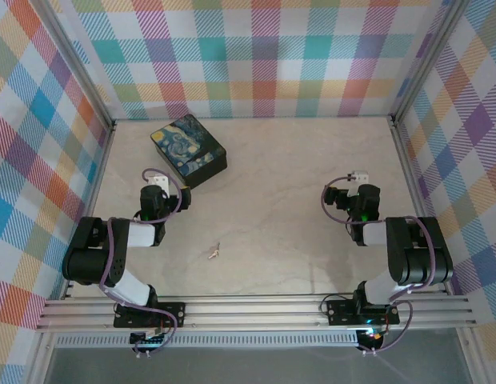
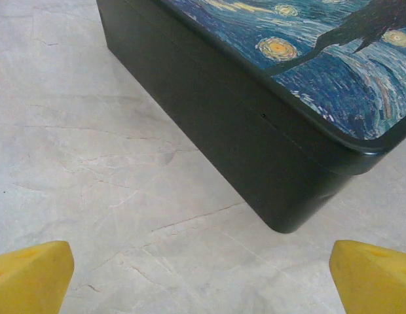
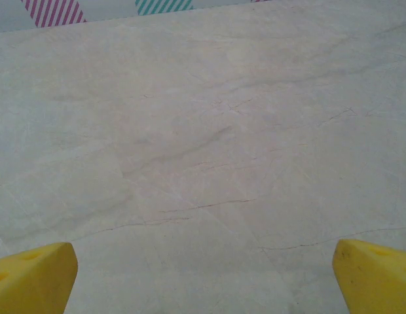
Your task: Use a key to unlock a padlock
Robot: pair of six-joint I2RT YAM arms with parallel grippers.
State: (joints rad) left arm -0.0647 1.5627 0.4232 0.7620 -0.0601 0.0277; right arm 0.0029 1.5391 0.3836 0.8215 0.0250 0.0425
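Observation:
The key (image 1: 214, 252) is a tiny pale sliver lying on the marble table, in front of and between the two arms. The padlock is not in sight. My left gripper (image 1: 158, 182) sits just below the near left corner of the black box with the starry-night lid (image 1: 188, 150). In the left wrist view this gripper (image 2: 203, 281) is open, its yellow fingertips (image 2: 33, 278) wide apart over bare table, and the box's dark corner (image 2: 281, 196) is close ahead. My right gripper (image 1: 358, 178) hovers over bare table; it (image 3: 203, 278) is open and holds nothing.
Plaid walls with aluminium posts (image 1: 80, 88) close in the table on the left, back and right. An aluminium rail (image 1: 256, 308) runs along the near edge by the arm bases. Bare marble (image 1: 288, 184) lies between the arms.

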